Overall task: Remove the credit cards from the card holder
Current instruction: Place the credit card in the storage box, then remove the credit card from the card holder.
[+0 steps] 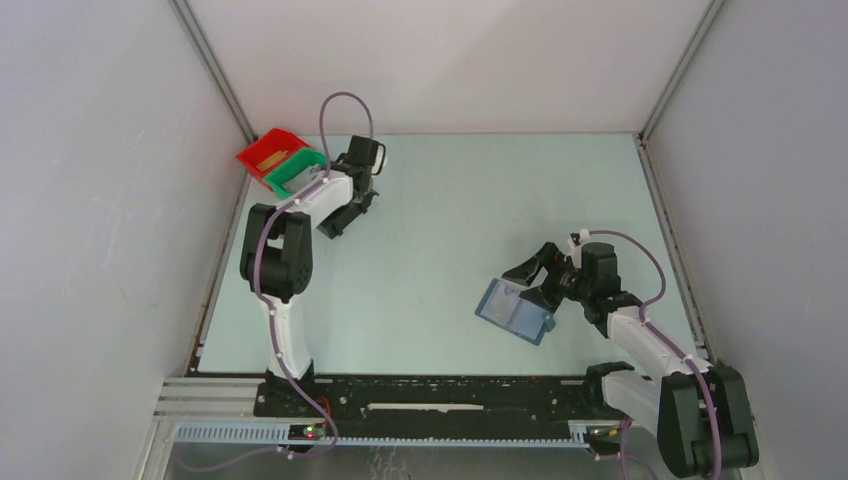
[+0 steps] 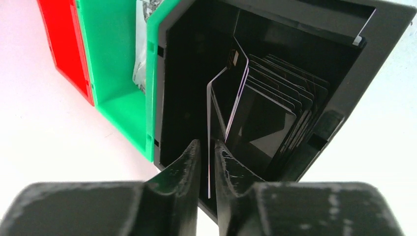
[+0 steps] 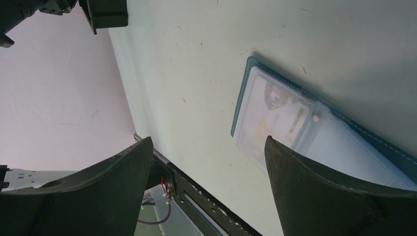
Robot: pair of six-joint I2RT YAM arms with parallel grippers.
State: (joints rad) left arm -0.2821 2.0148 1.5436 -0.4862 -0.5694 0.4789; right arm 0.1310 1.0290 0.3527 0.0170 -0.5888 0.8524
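The slate-blue card holder lies spread open on the table at the right. In the right wrist view its clear sleeve shows a pale card inside. My right gripper is open and empty, hovering just above the holder's left end. My left gripper is over a black bin at the far left. Its fingers are a narrow gap apart, with a thin dark card edge-on between them and a slit showing on each side. Several dark cards stand in that bin.
A green bin and a red bin stand side by side at the back left beside the black bin. The red bin holds a tan card. White walls close in the table on three sides.
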